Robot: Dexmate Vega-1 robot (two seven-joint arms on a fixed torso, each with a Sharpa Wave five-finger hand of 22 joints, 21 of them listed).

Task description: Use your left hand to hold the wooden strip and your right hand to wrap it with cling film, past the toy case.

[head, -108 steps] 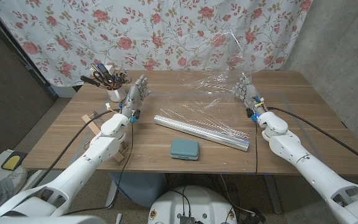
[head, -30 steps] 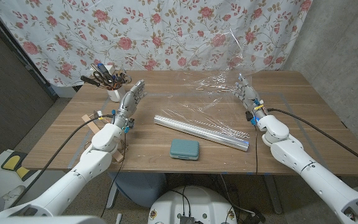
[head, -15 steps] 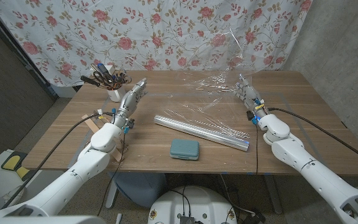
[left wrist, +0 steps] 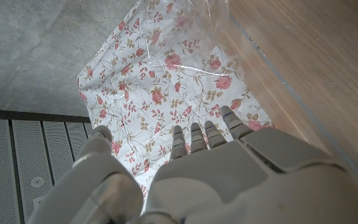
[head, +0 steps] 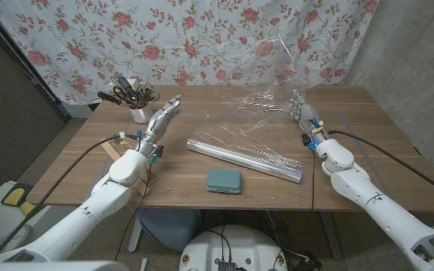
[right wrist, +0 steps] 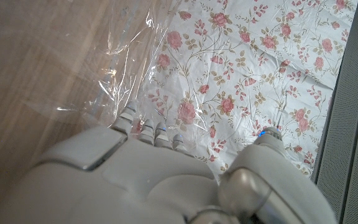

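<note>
From head: toy case (head: 224, 181) (teal) near strip (head: 245, 159).

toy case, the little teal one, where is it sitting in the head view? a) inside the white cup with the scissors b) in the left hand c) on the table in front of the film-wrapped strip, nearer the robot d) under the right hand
c: the teal toy case lies on the table on the robot's side of the film-wrapped strip, with neither hand on it.

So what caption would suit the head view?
Two robot hands, left and right, raised over a table with cling film.
</note>
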